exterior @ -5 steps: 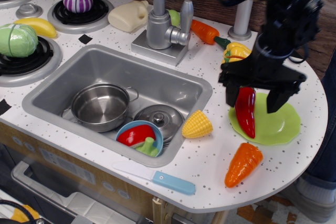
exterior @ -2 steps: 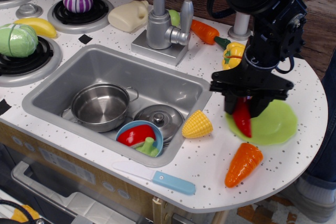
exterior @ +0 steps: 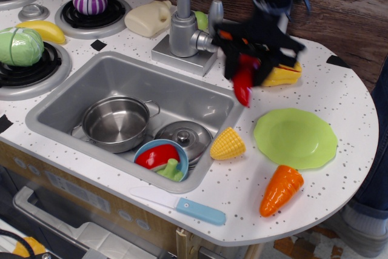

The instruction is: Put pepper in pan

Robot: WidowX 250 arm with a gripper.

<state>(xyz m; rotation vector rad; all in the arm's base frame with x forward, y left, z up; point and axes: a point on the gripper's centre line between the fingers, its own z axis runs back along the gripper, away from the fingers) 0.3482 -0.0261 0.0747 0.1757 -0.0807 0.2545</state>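
The pan [exterior: 116,124] sits in the sink [exterior: 200,98], left of centre. At upper centre the blurred arm reaches down from the top edge, its gripper [exterior: 247,71] closed on the pepper [exterior: 244,81], which hangs tip-down above the sink's right rim. Blur hides the fingers' detail; the yellow pepper [exterior: 282,75] is half covered.

I read the pan [exterior: 116,123] as polished stainless steel, mirror-bright, same as the domed lid [exterior: 183,136]. Sink basin [exterior: 182,92] is brushed, duller metal. The pepper [exterior: 244,82] looks glossy red plastic, blurred. Countertop [exterior: 339,92] is smooth white speckled laminate. Green plate [exterior: 295,137] and carrot [exterior: 280,190] look like shiny plastic.
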